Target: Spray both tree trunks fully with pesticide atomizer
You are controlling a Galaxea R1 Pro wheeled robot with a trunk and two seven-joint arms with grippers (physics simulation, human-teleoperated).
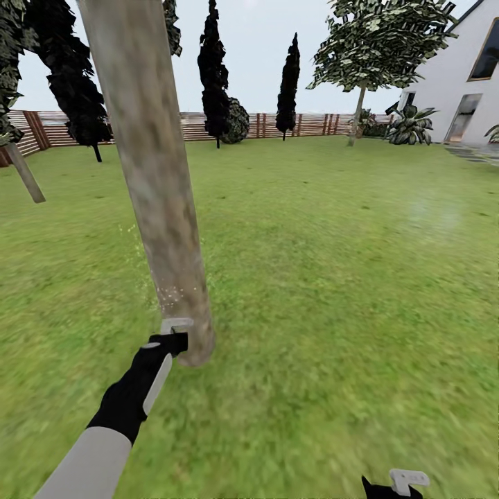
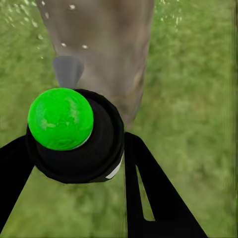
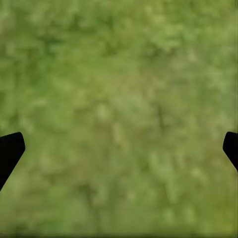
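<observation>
A thick, mottled grey-brown tree trunk (image 1: 156, 187) rises close in front of me. My left gripper (image 1: 174, 333) sits at its base, almost touching the bark. It is shut on the pesticide atomizer (image 2: 74, 144), a dark round body with a green dome and a grey nozzle (image 2: 67, 70) facing the trunk (image 2: 106, 44). White pesticide specks (image 1: 168, 292) dot the lower bark and drift beside it. A second pale-trunked tree (image 1: 357, 114) stands far back on the right. My right gripper (image 1: 405, 479) hangs low over the grass with its fingers (image 3: 9, 148) spread wide and nothing between them.
Green lawn (image 1: 333, 277) stretches around me to a brown slat fence (image 1: 312, 125). Dark cypresses (image 1: 213, 69) and a round bush (image 1: 237, 121) line the fence. Another pale trunk (image 1: 26, 174) leans at the left edge. A white house (image 1: 457, 76) and a palm (image 1: 410, 125) stand at the right.
</observation>
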